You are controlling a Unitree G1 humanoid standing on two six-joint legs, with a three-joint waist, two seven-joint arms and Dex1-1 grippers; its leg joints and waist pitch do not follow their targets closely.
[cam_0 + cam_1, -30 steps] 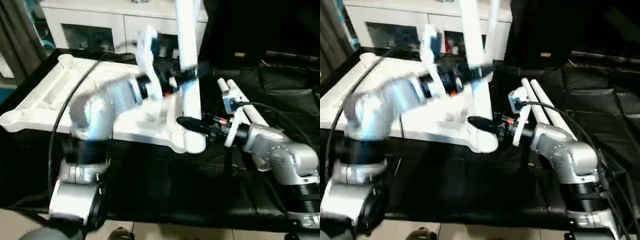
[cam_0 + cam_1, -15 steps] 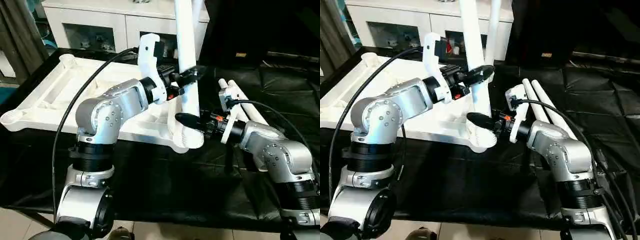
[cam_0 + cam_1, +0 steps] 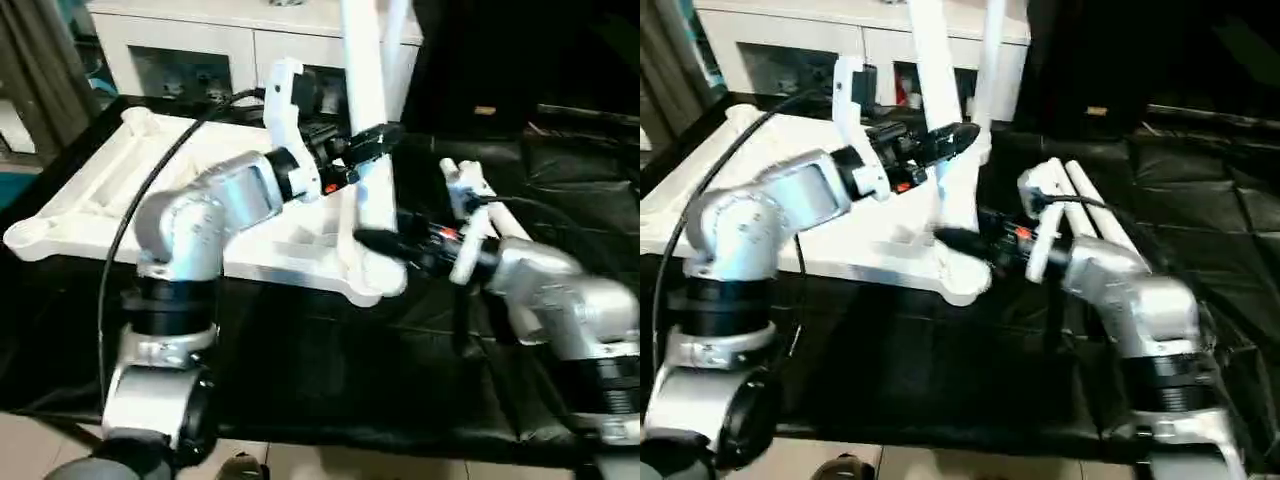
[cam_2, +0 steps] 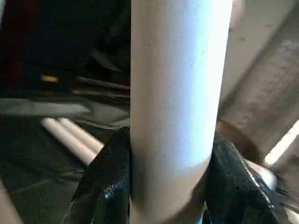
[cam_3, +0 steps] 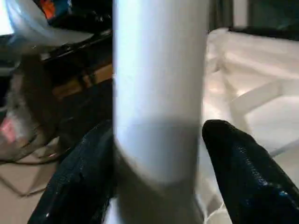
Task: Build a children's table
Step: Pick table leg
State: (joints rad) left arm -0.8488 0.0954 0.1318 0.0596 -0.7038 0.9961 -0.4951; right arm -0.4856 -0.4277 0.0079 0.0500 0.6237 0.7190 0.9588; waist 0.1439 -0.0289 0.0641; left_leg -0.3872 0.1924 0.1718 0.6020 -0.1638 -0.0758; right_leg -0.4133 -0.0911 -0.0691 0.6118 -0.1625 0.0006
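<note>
1. The table top (image 3: pixel 110 185) is laid ribbed side up on the black surface (image 3: pixel 400 390).
2. The upright leg (image 3: pixel 365 110) is clamped by the left gripper (image 3: pixel 372 142).
3. Lower down, at the corner socket (image 3: pixel 372 280), the leg is clasped by the right gripper (image 3: pixel 375 240).
4. Two spare legs (image 3: pixel 1095 215) are laid at the right.

Upright leg (image 3: pixel 366 110) blocks the near corner socket (image 3: pixel 375 282), open ribbed underside (image 3: pixel 120 180) leftward
</note>
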